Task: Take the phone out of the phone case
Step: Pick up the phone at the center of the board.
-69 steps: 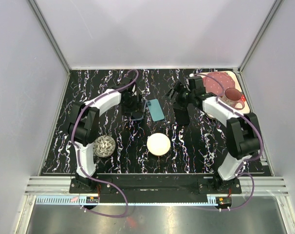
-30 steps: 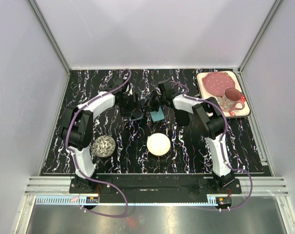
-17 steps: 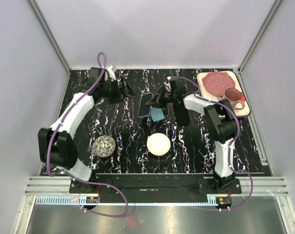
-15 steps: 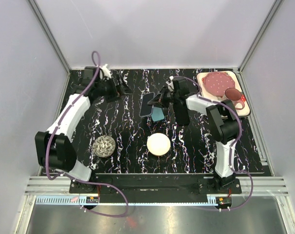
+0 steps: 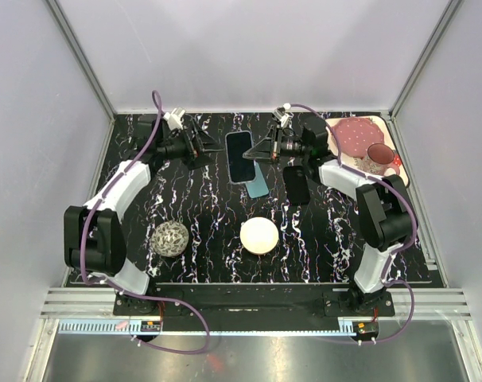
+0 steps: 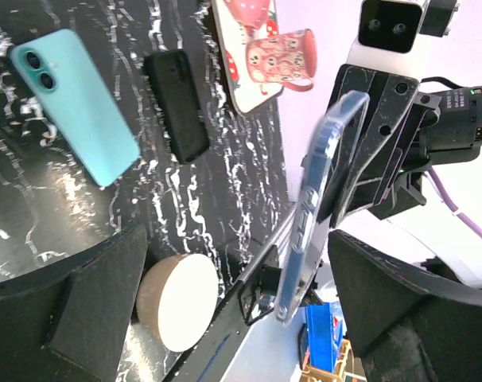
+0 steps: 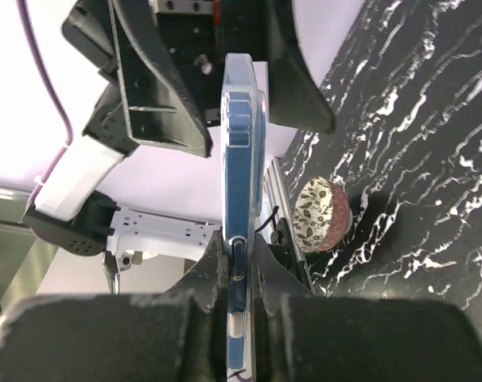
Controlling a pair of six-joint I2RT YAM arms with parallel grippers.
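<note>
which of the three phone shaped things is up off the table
The blue-rimmed case, held in the air, clamped in the right claw. The teal phone and the black slab both lie flat on the table.

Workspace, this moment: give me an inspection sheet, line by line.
Surface: black marbled table, no spills seen.
Job's things: phone still in its case, held aloft.
Clutter: teal phone, black slab, cream disc, patterned ball, tray with mug.
Grippers: right pincer shut on phone case; left pincer open, empty.
Cables: purple cables along both arms, no snag seen.
Surroundings: white walls, metal frame.
</note>
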